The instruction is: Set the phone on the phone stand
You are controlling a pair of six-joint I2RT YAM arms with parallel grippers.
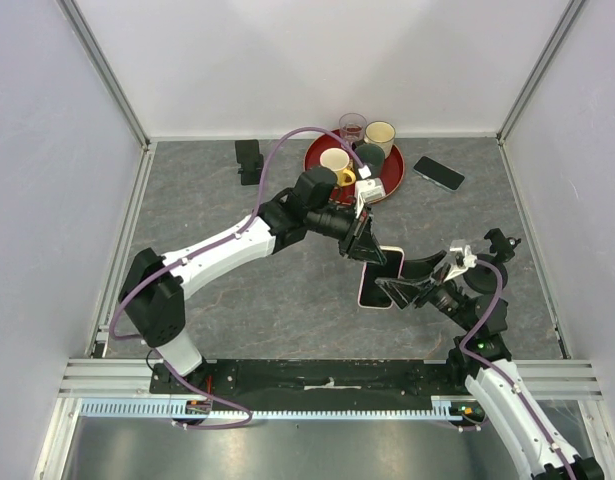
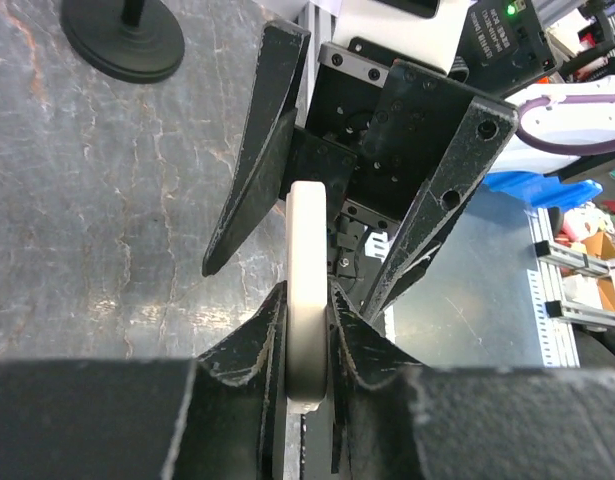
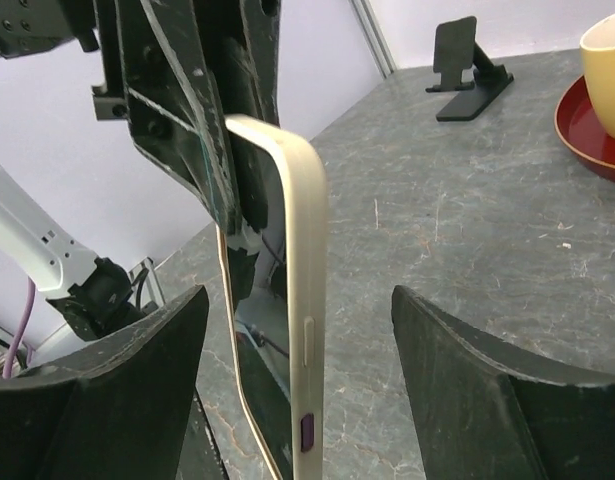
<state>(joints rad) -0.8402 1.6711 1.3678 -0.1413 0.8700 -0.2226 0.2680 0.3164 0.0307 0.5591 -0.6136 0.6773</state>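
The cream-cased phone (image 1: 380, 278) is held on edge above the middle of the table. My left gripper (image 1: 365, 245) is shut on its far end; in the left wrist view the phone's edge (image 2: 308, 260) is pinched between my left gripper's (image 2: 307, 295) two fingers. My right gripper (image 1: 399, 290) is open, its fingers on either side of the phone's near end and apart from it. In the right wrist view the phone (image 3: 299, 330) stands between the spread fingers of the right gripper (image 3: 299, 390). The black phone stand (image 1: 249, 160) is at the back left, also in the right wrist view (image 3: 467, 65).
A red tray (image 1: 390, 182) with several cups sits at the back centre; its rim (image 3: 587, 135) and a yellow cup (image 3: 607, 60) show in the right wrist view. A second, dark phone (image 1: 439, 172) lies right of the tray. A black round base (image 2: 122, 40) stands on the table.
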